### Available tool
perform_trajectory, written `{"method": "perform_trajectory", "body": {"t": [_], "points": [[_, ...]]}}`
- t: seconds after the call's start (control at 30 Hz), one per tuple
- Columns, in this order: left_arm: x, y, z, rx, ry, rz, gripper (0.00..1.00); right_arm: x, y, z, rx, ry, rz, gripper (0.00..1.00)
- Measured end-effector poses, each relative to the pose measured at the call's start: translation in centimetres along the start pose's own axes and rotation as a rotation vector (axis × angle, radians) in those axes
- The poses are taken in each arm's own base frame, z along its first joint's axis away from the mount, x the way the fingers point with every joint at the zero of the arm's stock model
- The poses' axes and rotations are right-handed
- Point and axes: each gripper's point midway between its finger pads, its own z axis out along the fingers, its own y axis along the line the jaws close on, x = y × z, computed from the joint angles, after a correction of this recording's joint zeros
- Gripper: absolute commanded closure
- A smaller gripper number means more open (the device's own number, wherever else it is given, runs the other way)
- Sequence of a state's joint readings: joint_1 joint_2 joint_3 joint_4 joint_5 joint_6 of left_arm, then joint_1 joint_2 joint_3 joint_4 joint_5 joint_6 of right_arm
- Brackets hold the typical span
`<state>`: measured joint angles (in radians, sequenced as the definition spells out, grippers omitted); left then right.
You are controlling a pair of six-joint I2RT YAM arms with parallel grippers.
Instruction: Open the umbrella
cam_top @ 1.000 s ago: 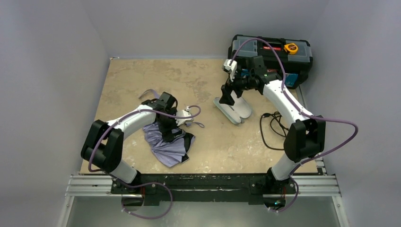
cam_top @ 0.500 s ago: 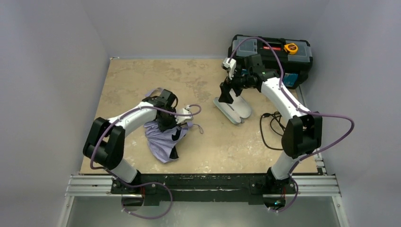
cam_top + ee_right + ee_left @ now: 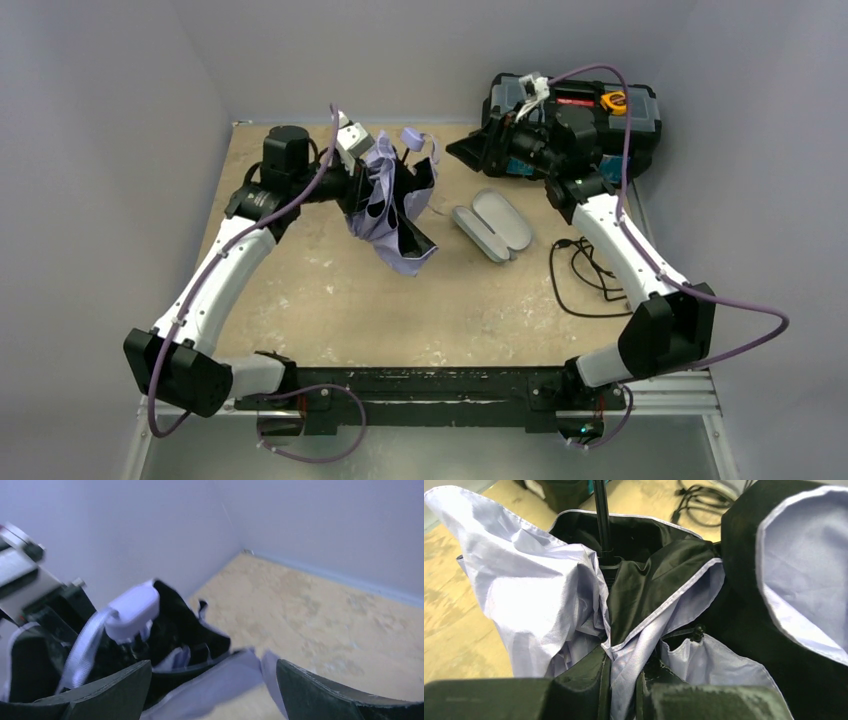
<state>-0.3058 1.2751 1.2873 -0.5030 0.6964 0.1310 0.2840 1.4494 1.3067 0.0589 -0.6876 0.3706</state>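
Note:
The umbrella [image 3: 392, 212] hangs in the air over the back middle of the table, half bundled, with its lavender canopy [image 3: 539, 595] and black underside showing. My left gripper [image 3: 362, 190] is shut on a fold of the canopy, which the left wrist view shows pinched between the fingers [image 3: 579, 680]. The thin black shaft [image 3: 601, 520] runs away from the left wrist camera. The lavender handle [image 3: 412, 137] with its strap [image 3: 82, 650] points up and to the right. My right gripper [image 3: 470, 150] stands open just right of the handle [image 3: 132, 612], apart from it.
A black toolbox [image 3: 600, 110] with a yellow tape measure sits at the back right, behind the right wrist. An open pale grey glasses case lies on the table below the right gripper. A black cable [image 3: 585, 275] is coiled near the right edge.
The left gripper shut on the canopy and lifted the umbrella from the front left of the table up to the back middle. The right arm rose from the glasses case and turned towards the handle.

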Motion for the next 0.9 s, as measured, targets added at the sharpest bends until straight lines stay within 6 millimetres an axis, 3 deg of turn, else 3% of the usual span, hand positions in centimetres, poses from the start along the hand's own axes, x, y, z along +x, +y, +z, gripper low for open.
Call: {"method": "perform_trajectory", "body": {"t": [0.1,0.2,0.33,0.5,0.6,0.73,0.83,0.9], "points": [[-1.4,-1.0,0.2,0.05,-0.05,-0.056,1.0,-2.9,2.1,0.8,-0.061,-0.116,0.042,0.04],[-2.0,-1.7,0.5,0.096,-0.07,-0.116,1.0,-4.2,4.5,1.5,-0.136,-0.17,0.066,0.06],[-3.2,-2.4,0.6,0.14,-0.099,-0.17,1.0,-3.9,7.0,2.8,-0.218,-0.18,0.097,0.09],[-5.3,-3.4,0.5,0.189,-0.149,-0.185,1.0,-2.6,8.1,4.1,-0.263,-0.161,0.142,0.18],[-6.1,-4.2,0.4,0.215,-0.159,-0.169,1.0,-2.1,8.1,4.8,-0.277,-0.156,0.167,0.28],[-6.2,-5.2,0.8,0.238,-0.152,-0.148,1.0,-1.9,8.3,5.8,-0.31,-0.162,0.207,0.52],[-5.8,-5.0,1.3,0.234,-0.141,-0.146,1.0,-2.5,8.9,6.4,-0.345,-0.18,0.238,0.69],[-5.2,-4.8,1.6,0.23,-0.129,-0.139,1.0,-3.6,9.1,6.8,-0.361,-0.209,0.249,0.74]]}}
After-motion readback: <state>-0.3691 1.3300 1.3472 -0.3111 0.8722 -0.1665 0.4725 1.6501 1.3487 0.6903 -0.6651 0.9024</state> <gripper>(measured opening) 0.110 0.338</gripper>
